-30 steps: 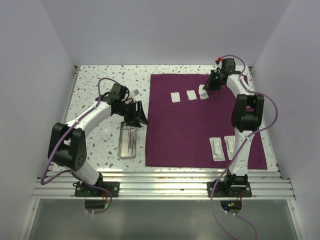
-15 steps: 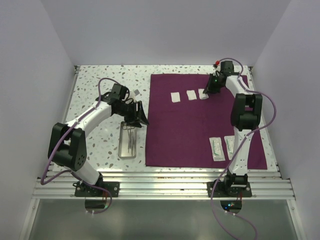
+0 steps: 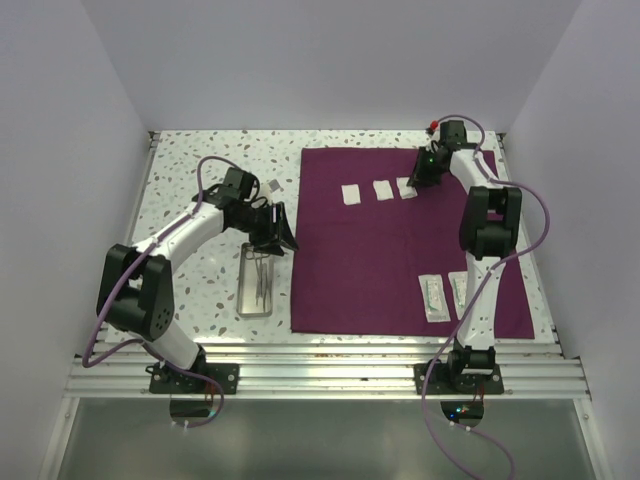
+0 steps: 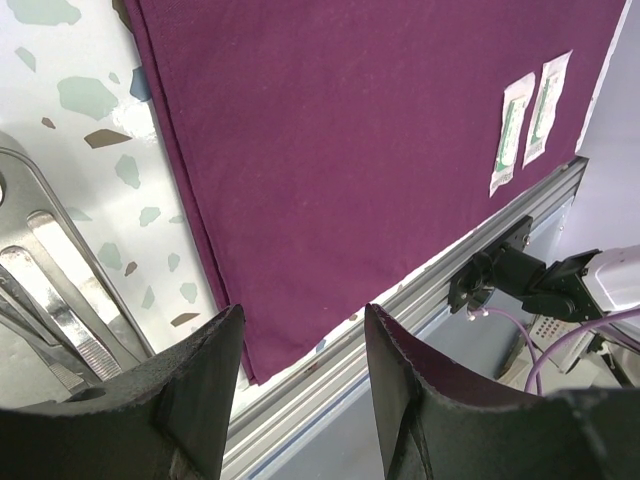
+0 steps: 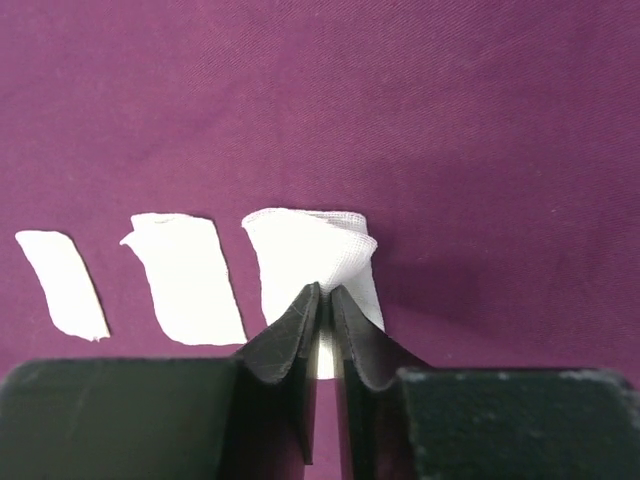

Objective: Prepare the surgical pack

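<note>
The dark magenta cloth [image 3: 380, 260] lies flat on the right half of the table. Three white gauze squares sit in a row near its far edge. My right gripper [image 3: 418, 180] is low over the rightmost gauze square [image 5: 310, 250], its fingertips [image 5: 325, 292] pinching the gauze's middle, which bunches up between them. The steel tray [image 3: 257, 285] with thin metal instruments [image 4: 60, 290] stands left of the cloth. My left gripper [image 3: 280, 235] hovers open above the tray's far end and the cloth's left edge, holding nothing.
Two sealed white packets [image 3: 435, 298] [image 3: 459, 290] lie on the cloth's near right part. A small white scrap [image 3: 270, 186] rests on the speckled table [image 3: 190, 170] behind the left arm. The aluminium rail [image 3: 320, 350] runs along the near edge.
The right gripper has come down with the rightmost gauze square, which now rests on the cloth in line with the other two. The left arm has not moved.
</note>
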### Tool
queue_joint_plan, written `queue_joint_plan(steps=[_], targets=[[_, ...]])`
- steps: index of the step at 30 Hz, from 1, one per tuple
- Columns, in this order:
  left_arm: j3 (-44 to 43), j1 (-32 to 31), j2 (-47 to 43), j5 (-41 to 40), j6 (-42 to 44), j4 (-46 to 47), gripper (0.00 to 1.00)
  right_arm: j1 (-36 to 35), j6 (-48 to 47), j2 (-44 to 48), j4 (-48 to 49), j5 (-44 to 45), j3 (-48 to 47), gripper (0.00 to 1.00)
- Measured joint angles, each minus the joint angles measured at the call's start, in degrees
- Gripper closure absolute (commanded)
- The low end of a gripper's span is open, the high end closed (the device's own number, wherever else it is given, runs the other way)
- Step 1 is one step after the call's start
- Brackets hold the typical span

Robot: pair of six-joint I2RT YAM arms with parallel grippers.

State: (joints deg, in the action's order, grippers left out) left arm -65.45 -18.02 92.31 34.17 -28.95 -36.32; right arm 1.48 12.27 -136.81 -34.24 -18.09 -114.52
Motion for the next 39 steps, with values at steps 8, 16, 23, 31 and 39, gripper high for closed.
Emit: queue_joint_plan(steps=[8, 16, 23, 31, 39], targets=[[0.0, 0.0, 1.0, 0.2, 0.0, 0.0, 0.45, -0.7, -0.5, 0.0, -1.7, 1.9, -0.1, 0.68], [0.0, 0.0, 1.1, 0.3, 0.0, 0.1, 0.45, -1.0, -0.6, 0.4, -2.4, 2.4, 0.0, 0.53], [0.0, 0.0, 1.1, 0.4, 0.0, 0.2, 0.45, -1.0, -0.6, 1.2, -3.7, 3.8, 0.3, 0.46], [0.1, 0.0, 1.1, 0.4, 0.0, 0.2, 0.45, -0.5, -0.4, 2.2, -4.4, 3.6, 2.2, 0.47], [0.5, 0.0, 1.1, 0.4, 0.0, 0.2, 0.45, -0.1, 0.7, 3.0, -2.6, 1.6, 4.6, 0.55]])
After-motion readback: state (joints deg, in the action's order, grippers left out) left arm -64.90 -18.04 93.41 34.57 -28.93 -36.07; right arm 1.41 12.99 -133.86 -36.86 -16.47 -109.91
